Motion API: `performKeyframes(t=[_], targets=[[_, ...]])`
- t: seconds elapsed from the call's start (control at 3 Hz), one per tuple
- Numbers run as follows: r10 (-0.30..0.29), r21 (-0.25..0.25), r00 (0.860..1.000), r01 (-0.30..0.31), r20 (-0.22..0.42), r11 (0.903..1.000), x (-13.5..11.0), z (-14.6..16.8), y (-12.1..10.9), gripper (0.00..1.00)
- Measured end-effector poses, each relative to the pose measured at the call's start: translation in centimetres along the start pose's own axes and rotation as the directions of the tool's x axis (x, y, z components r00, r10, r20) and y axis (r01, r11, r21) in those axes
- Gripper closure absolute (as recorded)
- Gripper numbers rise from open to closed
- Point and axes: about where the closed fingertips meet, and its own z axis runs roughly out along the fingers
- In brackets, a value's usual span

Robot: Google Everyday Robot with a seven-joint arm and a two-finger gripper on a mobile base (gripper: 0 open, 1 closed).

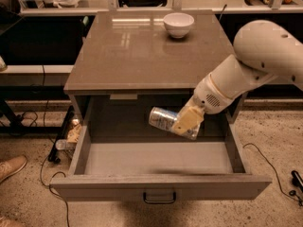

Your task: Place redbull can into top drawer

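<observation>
Redbull can (pixel 163 118) hangs in the air over the open top drawer (pixel 142 159), just below the front edge of the worktop (pixel 142 56) and nearer its front right corner than its left. We see the can lying roughly on its side, its silver end pointing toward the left and slightly raised. The gripper (pixel 186 122) is closed around the can's right half, and one cream-coloured finger (pixel 188 119) crosses the front of the can's body. The white arm (pixel 246 65) reaches in from the right, passing over the worktop's right edge.

The drawer is pulled well out toward us. We see its grey floor bare beneath the can, and the can touches neither the floor nor the walls. The dark pull handle (pixel 159 196) sits at the centre of the plain front panel.

A white bowl (pixel 178 23) stands upright near the back edge of the worktop, right of centre and well apart from the can. On the speckled ground to the left we see a brown shoe (pixel 12 167) and loose black cables (pixel 47 174).
</observation>
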Motion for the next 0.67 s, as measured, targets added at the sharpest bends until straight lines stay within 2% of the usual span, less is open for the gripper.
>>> performKeyframes(t=[0.33,0.67], targets=[[0.028,0.007,0.999,-0.029,0.038,0.9996,3.13,5.05,-1.62,1.0],[0.028,0.006,0.999,-0.029,0.038,0.9996,3.13,5.06,-1.62,1.0]])
